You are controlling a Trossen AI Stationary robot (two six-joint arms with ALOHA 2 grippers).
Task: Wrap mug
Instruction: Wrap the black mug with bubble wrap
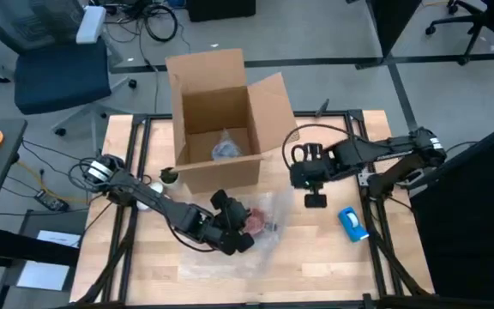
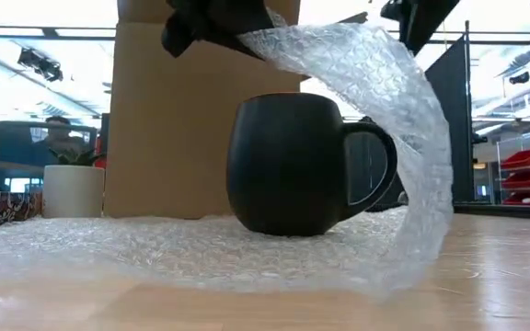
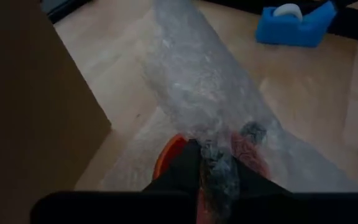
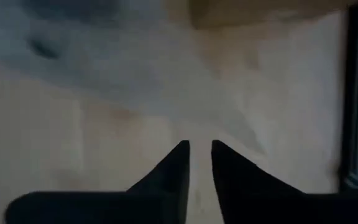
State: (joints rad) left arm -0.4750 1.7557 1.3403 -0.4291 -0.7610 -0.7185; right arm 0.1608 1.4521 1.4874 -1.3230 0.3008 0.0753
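While the mug [image 2: 288,165] is standing lower centre, the left gripper [image 1: 230,225] is pinching bubble wrap [image 2: 375,110] above it; the right gripper's [image 4: 200,163] fingers are sitting narrow.

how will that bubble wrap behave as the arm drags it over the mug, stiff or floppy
Probably floppy: the bubble wrap curves over the mug in a sagging arc from the left gripper, which is shut on its edge. It looks light and may spring back if released. The mug seems squat and wide-based, so the pull is unlikely to tip it.
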